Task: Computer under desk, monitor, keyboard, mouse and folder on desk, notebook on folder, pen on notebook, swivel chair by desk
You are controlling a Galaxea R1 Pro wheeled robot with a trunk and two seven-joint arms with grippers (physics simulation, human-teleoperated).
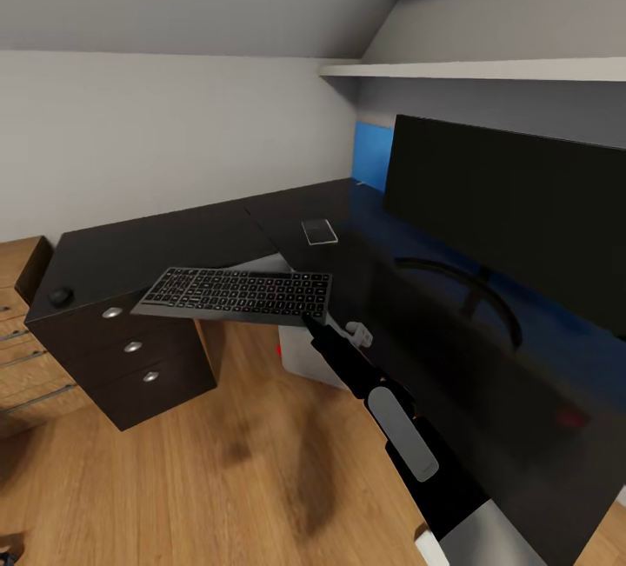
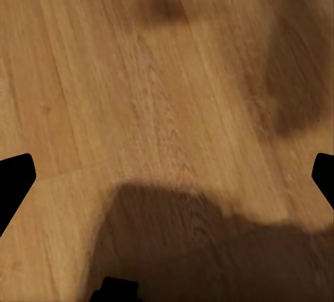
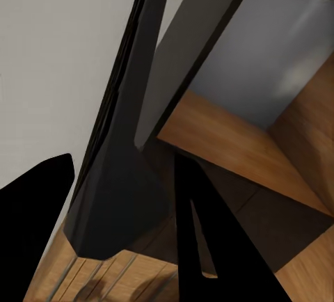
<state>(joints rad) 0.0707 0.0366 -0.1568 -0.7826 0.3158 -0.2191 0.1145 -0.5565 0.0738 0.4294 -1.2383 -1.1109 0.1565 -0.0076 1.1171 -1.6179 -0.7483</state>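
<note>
My right gripper point(image 1: 310, 320) is shut on the near right corner of the black keyboard point(image 1: 235, 292), which hangs roughly level in the air just off the desk's point(image 1: 174, 244) inner corner. The right wrist view shows the keyboard point(image 3: 132, 142) edge-on between that gripper's point(image 3: 122, 225) fingers. The wide black monitor point(image 1: 513, 201) stands on the desk at the right. A small black mouse point(image 1: 61, 295) lies on the desk's far left end. The light grey computer point(image 1: 304, 363) sits under the desk behind the keyboard. My left gripper point(image 2: 167, 177) hangs open over the wood floor. Folder, notebook, pen and swivel chair are out of view.
A small flat silvery rectangle point(image 1: 319, 231) lies on the desk near the corner. The black drawer unit point(image 1: 139, 357) stands under the desk's left end, with a low light-wood cabinet point(image 1: 17, 331) beside it. A white shelf point(image 1: 487, 69) runs above the monitor.
</note>
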